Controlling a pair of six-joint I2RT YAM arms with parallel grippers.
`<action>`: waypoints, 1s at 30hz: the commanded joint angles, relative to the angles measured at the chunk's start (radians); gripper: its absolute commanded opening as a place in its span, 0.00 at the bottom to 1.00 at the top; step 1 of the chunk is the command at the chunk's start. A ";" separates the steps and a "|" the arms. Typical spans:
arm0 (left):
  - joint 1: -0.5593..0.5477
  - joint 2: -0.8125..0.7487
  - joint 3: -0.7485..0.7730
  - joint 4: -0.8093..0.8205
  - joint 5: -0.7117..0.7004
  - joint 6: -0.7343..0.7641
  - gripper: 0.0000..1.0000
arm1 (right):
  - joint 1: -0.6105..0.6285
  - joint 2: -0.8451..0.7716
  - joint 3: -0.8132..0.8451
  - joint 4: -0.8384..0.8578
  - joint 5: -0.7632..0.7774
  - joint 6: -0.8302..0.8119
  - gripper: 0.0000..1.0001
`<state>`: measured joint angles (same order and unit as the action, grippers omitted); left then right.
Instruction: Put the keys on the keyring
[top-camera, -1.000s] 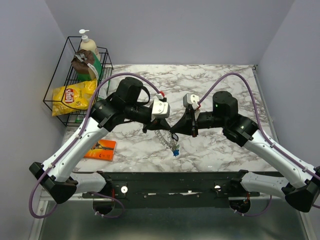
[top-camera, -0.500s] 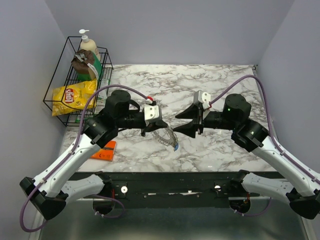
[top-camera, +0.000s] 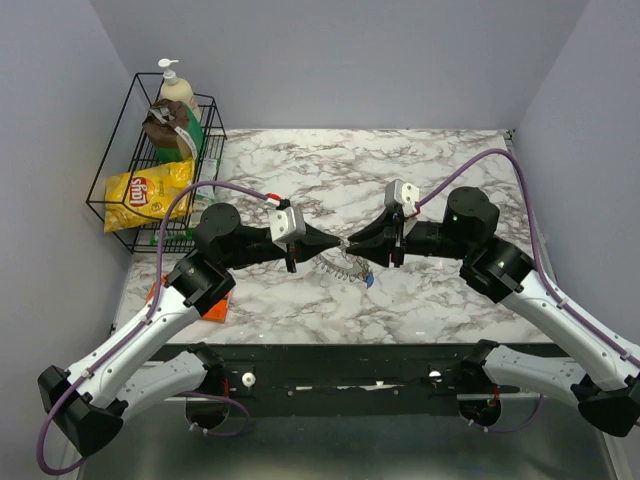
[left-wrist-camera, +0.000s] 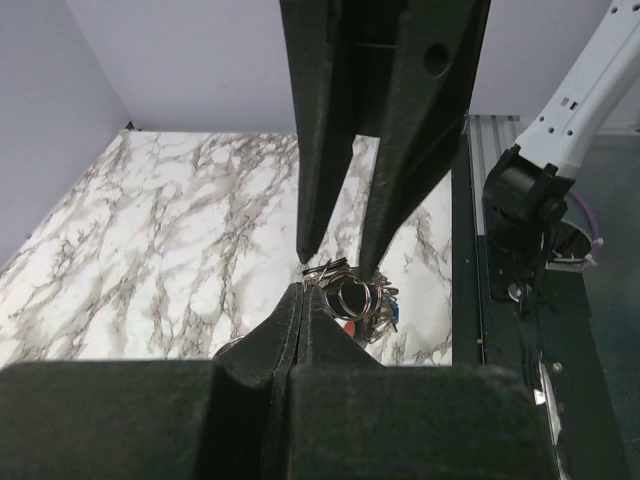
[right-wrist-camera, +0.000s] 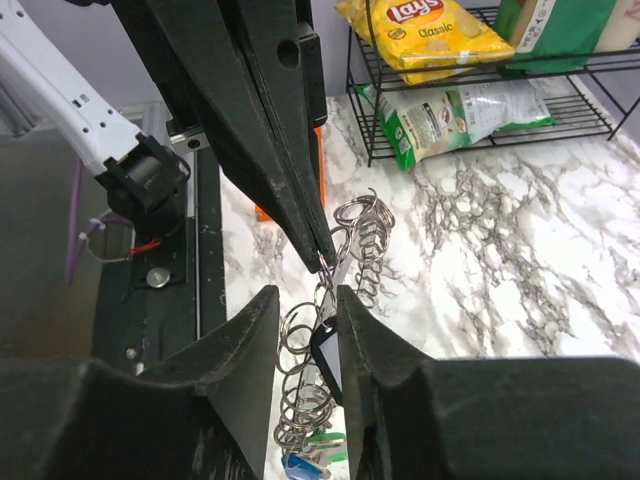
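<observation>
Right jaws narrowed, part-open astride keyring (top-camera: 350, 268); left jaws clamp it

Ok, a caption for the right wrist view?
Left gripper pinches the keyring; right gripper, open, straddles it above the marble table.

Robot lab cell, plain grey walls (top-camera: 350, 60), marble-look tabletop (top-camera: 440, 160), wire rack (top-camera: 207, 125) w/ snacks (top-camera: 148, 192)
</observation>
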<state>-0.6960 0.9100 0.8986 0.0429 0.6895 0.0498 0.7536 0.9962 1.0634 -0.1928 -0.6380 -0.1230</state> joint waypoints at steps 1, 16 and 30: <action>-0.004 -0.031 0.002 0.152 -0.022 -0.045 0.00 | 0.006 0.007 -0.005 0.024 -0.014 0.002 0.29; -0.005 -0.040 -0.058 0.354 -0.071 -0.165 0.00 | 0.006 0.005 -0.017 0.026 -0.022 -0.017 0.00; -0.004 -0.039 -0.162 0.601 -0.136 -0.311 0.00 | 0.006 -0.011 -0.022 0.026 -0.040 -0.021 0.00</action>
<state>-0.6960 0.8921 0.7525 0.4511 0.6228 -0.2024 0.7536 0.9981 1.0615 -0.1581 -0.6407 -0.1326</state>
